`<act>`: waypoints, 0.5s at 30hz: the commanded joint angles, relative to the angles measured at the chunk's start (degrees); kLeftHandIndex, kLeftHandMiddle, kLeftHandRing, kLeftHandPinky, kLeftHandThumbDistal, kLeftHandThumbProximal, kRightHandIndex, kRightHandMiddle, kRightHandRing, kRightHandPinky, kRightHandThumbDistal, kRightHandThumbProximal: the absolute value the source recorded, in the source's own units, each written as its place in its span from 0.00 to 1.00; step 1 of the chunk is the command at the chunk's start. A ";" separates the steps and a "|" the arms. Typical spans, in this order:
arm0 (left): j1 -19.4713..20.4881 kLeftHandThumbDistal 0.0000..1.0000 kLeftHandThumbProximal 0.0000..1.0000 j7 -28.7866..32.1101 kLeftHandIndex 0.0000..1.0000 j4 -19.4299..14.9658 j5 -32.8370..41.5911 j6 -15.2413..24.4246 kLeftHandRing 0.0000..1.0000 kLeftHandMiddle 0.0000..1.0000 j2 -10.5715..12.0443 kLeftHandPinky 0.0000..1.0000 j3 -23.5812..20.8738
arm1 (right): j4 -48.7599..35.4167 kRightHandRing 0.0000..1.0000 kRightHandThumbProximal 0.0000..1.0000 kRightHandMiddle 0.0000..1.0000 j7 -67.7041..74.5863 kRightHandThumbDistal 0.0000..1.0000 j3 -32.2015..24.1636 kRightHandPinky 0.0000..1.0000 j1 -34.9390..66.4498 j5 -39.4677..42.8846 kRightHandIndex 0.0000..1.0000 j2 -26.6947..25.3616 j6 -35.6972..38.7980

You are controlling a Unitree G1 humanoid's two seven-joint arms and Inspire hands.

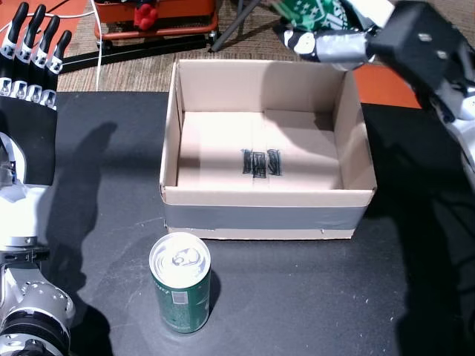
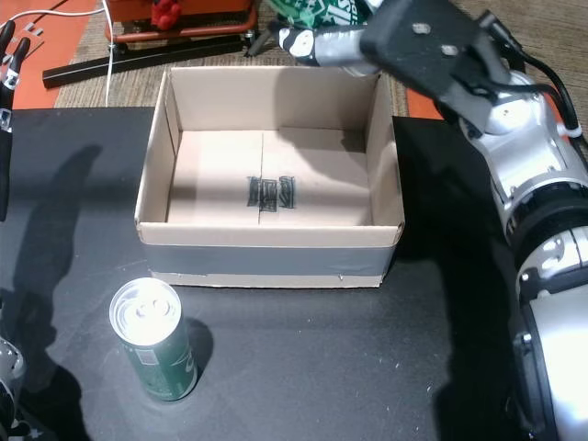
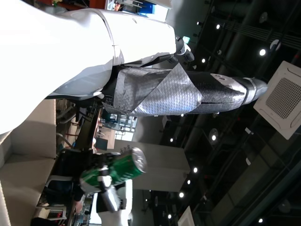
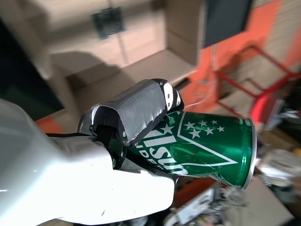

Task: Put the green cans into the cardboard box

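Note:
An open cardboard box (image 1: 267, 199) (image 2: 266, 250) stands on the black table with nothing inside it. My right hand (image 1: 349, 46) (image 2: 367, 41) hovers over the box's far right corner, shut on a green can (image 1: 308, 15) (image 2: 317, 11) held on its side. In the right wrist view the taped fingers (image 4: 136, 113) wrap around this can (image 4: 202, 146), with the box below. A second green can (image 1: 180, 285) (image 2: 154, 338) stands upright in front of the box's left corner. My left hand (image 1: 30, 52) is open at the far left, fingers straight, holding nothing. The held can (image 3: 115, 172) also shows in the left wrist view.
The black table (image 1: 297, 297) spreads around the box. Behind it on the floor are a red metal frame (image 1: 156, 26), a white cable (image 1: 97, 55) and an orange mat (image 1: 386, 85). The left wrist view mostly shows ceiling and room.

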State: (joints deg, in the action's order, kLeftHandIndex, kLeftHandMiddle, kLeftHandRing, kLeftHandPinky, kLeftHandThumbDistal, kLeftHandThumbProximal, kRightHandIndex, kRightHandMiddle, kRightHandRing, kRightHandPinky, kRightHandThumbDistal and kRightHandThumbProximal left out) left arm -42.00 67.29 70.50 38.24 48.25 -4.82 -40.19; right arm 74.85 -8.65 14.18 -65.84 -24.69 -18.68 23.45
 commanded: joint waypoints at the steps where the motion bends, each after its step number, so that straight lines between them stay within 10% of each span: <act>1: -0.05 0.82 1.00 -0.13 1.00 0.00 0.14 0.39 1.00 1.00 0.13 1.00 -0.15 | 0.76 0.43 0.00 0.40 2.58 0.47 3.72 0.46 -1.17 -4.15 0.40 0.46 -1.04; 15: 0.20 0.80 1.00 -1.70 1.00 0.02 -0.84 0.58 1.00 1.00 0.71 1.00 0.27 | 2.80 0.48 0.00 0.43 10.24 0.53 17.31 0.43 -3.32 -19.24 0.39 2.80 -4.48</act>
State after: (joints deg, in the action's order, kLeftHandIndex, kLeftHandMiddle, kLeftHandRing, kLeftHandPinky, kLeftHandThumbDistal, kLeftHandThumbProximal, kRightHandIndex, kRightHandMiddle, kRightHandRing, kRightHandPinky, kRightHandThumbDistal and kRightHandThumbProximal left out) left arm -42.01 66.19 70.50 38.03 48.30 -4.42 -40.42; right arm 77.47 0.92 30.96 -67.09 -43.50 -16.64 19.09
